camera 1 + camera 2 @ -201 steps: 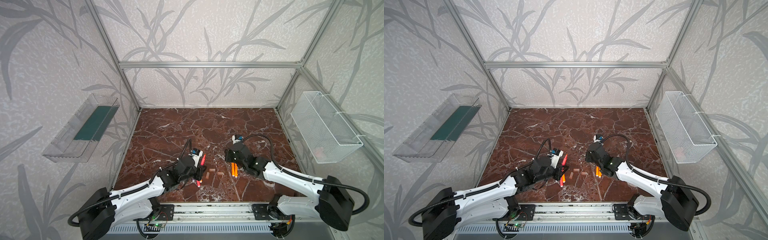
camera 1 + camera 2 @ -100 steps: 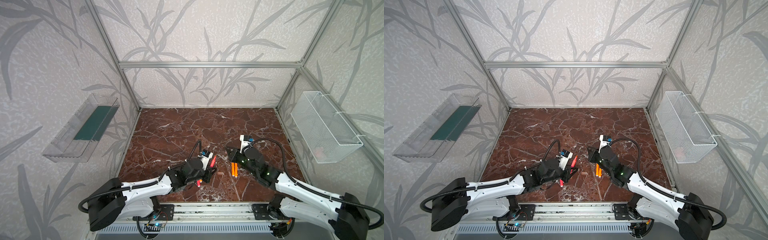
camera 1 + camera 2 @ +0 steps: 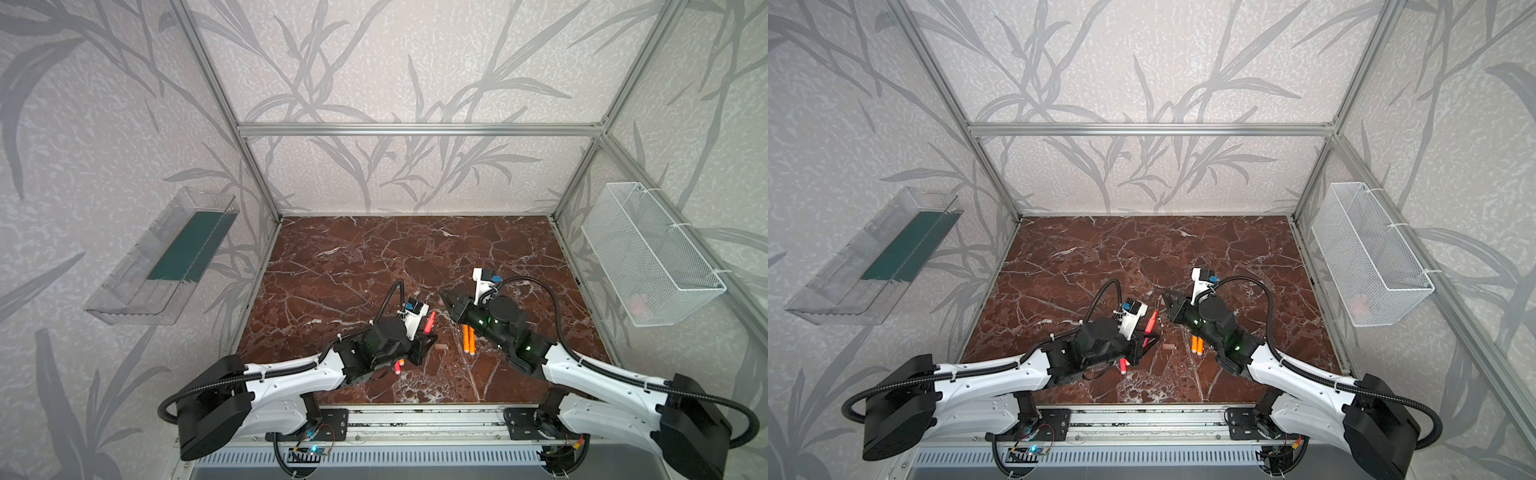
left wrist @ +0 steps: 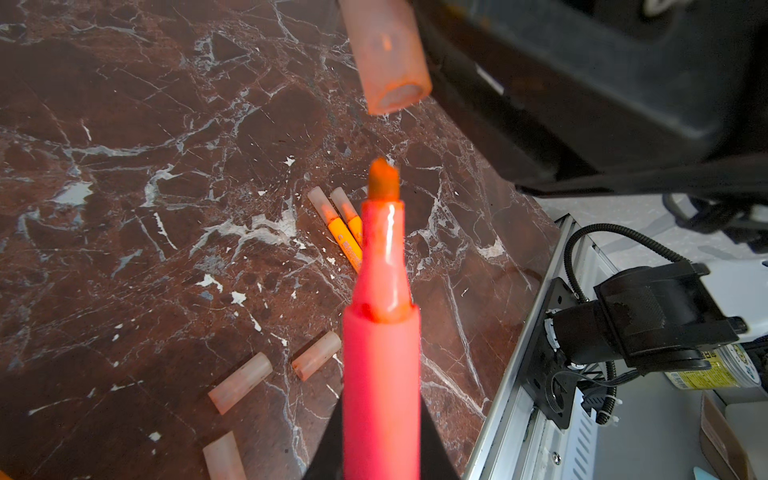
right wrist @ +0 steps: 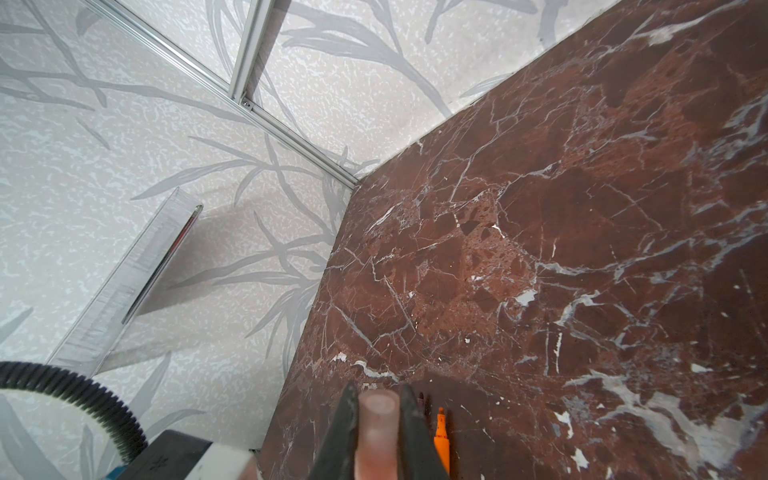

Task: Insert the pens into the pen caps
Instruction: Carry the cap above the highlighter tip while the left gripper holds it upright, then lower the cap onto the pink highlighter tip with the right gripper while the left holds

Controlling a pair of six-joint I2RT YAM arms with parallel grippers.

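Two clenched claws: left claw [image 4: 380, 457] held pink-red pen [image 4: 380, 332], right claw [image 5: 377, 399] held pen cap [image 5: 377, 432]; insertion pending, needing coaxial alignment.

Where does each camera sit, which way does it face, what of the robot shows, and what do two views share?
Both top views: high above the robot's base, looking down and forward over the marble table; left arm and right arm show.
Left wrist: on the left arm, looking along the pink-red pen in the left fingers toward the cap.
Right wrist: on the right arm, looking past the right fingers, shut on that cap, at the table's far corner.
Shared: both wrist views show the cap.
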